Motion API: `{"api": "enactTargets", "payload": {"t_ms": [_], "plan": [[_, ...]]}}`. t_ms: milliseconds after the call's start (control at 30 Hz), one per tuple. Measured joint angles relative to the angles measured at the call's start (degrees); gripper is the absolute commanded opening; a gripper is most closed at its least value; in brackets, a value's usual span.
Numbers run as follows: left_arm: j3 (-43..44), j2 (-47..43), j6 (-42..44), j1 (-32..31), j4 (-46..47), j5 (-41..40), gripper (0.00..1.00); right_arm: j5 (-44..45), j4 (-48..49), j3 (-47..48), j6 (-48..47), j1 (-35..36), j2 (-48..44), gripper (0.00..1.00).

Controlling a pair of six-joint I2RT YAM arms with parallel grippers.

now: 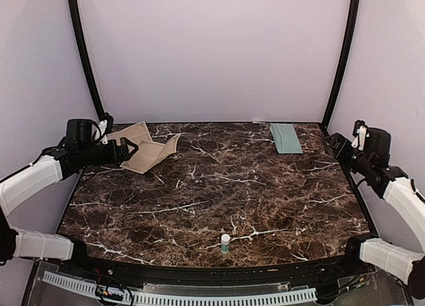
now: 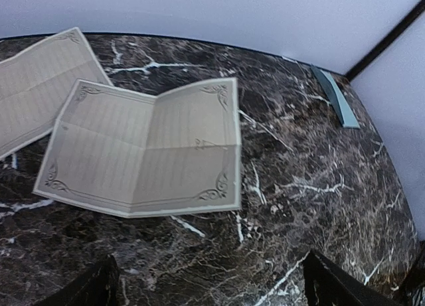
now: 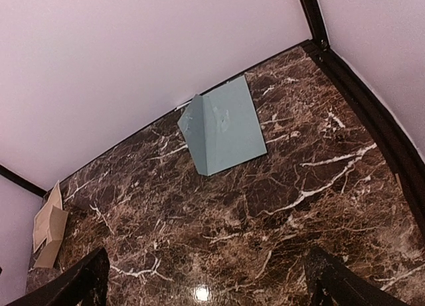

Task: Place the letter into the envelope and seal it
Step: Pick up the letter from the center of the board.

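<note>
Left tool (image 1: pixel 130 149) is hovering with its jaws spread wide and gripping nothing. It is pointing straight at the creased tan letter (image 2: pixel 146 156), which is lying just beyond its fingertips at the far left of the surface (image 1: pixel 212 200), beside a second tan sheet (image 2: pixel 40 87). Right tool (image 1: pixel 332 142) is likewise standing open and empty, facing the envelope (image 3: pixel 226 130), which is resting flat in the far right corner with its long axis running near-to-far. Each arm is sitting nearest its own paper, so the letter is probably needing to travel rightward.
</note>
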Motion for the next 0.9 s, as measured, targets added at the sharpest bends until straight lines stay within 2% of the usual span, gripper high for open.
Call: {"api": "enactTargets", "payload": {"t_ms": [133, 267, 433, 600, 733, 900], "plan": [[-0.13, 3.21, 3.5, -10.19, 0.5, -0.94, 0.95, -3.02, -2.69, 0.42, -0.96, 0.35, 1.46, 0.99], [-1.16, 2.99, 8.13, -17.42, 3.28, -5.62, 0.96, -4.61, -3.41, 1.51, -3.19, 0.35, 2.51, 0.99], [-1.42, 4.7, 13.81, -23.21, 4.22, -15.28, 0.96, -9.35, -1.84, 3.56, -4.33, 0.35, 6.54, 0.99], [-0.11, 13.68, 18.36, -27.06, 4.11, -25.83, 0.95, -14.43, -0.59, 3.56, -4.33, 0.35, 9.01, 0.99], [1.75, 20.41, 19.87, -28.59, 4.57, -32.2, 0.86, -16.04, -1.05, 4.28, -5.03, 0.35, 9.14, 0.99], [4.52, 24.0, 20.83, -28.7, 5.95, -38.32, 0.7, -17.7, -1.27, 6.05, -5.6, 0.35, 9.01, 0.99]]}}
